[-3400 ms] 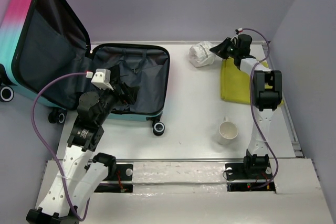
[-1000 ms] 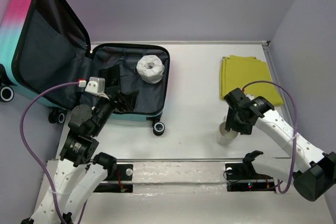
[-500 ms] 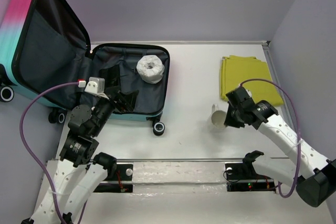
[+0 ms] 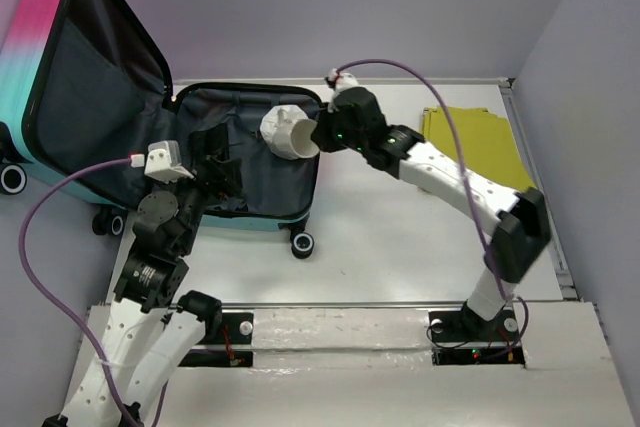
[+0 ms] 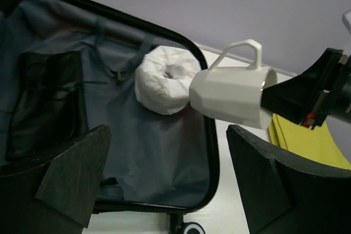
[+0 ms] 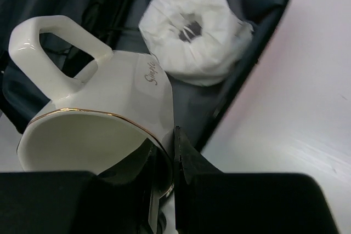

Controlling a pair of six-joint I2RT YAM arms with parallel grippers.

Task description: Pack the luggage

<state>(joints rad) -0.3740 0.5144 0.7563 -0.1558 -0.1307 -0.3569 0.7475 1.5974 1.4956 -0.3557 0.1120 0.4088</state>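
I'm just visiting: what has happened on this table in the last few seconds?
The right gripper picked the white mug up off the table near the front and carried it back and left. It now holds the mug by the rim, tipped sideways, over the open luggage. Before that, the white roll went from beside the yellow cloth into the luggage. Luggage, cloth and the open left gripper barely moved.

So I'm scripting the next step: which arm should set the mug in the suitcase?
Right. The right fingers pinch the mug by its rim, holding it over the suitcase edge beside the white roll. The left fingers sit open and empty.
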